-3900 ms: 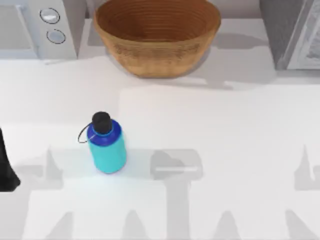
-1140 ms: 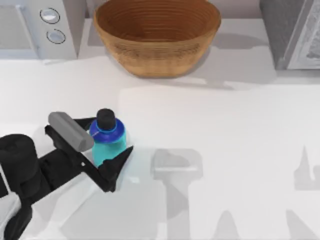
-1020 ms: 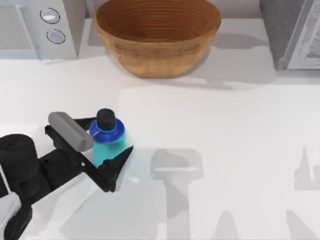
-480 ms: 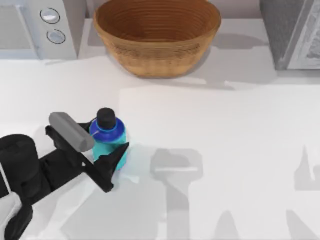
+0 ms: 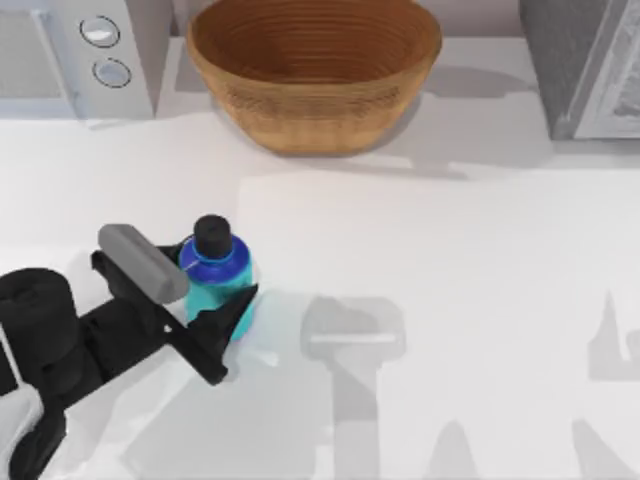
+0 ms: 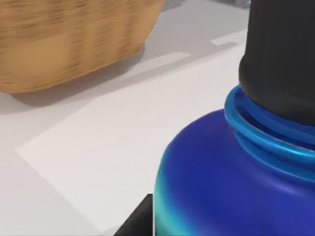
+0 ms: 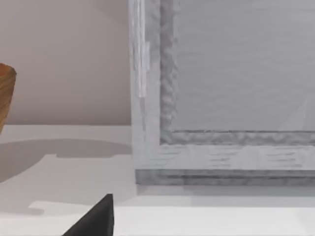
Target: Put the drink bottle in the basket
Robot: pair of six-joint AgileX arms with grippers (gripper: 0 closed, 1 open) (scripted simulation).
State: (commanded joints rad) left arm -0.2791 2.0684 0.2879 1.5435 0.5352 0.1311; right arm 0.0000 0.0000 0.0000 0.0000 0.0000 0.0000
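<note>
- Our left tool [image 5: 205, 300] sits at the desk's left side, its fingers clamped on the turquoise body of the drink bottle [image 5: 217, 276].
- The bottle stands upright on the desk [image 5: 420, 260], black cap up, with nothing showing it lifted yet.
- The basket [image 5: 314, 68] waits at the back of the desk, well apart from the bottle, with nothing in it.
- We judge the grip made; lifting, carrying across and releasing over the basket are left.
- Our right arm is parked; we cannot tell its tool's state.
</note>
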